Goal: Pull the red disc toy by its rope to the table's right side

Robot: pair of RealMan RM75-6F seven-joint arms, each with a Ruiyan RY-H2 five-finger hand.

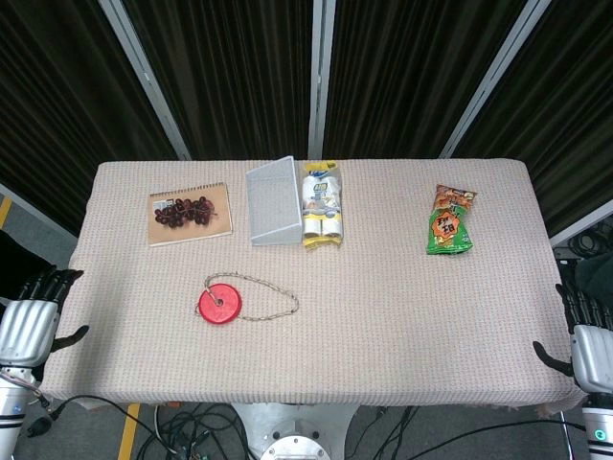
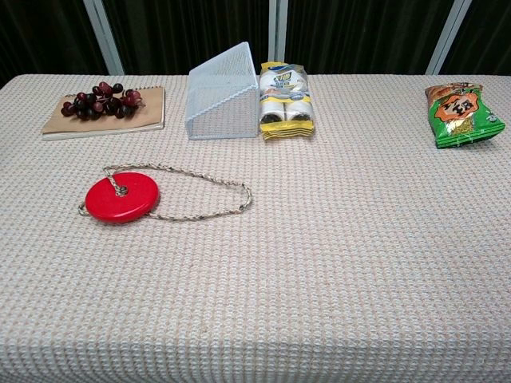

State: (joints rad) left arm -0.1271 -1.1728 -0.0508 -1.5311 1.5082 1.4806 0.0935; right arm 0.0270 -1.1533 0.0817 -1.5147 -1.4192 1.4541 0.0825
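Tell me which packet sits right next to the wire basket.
The yellow-and-white packet of rolls, lying against the tipped white wire basket. The green-and-orange snack packet lies alone, far off to the right.

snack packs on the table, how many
1: a green pack at the back right. None seem hidden.
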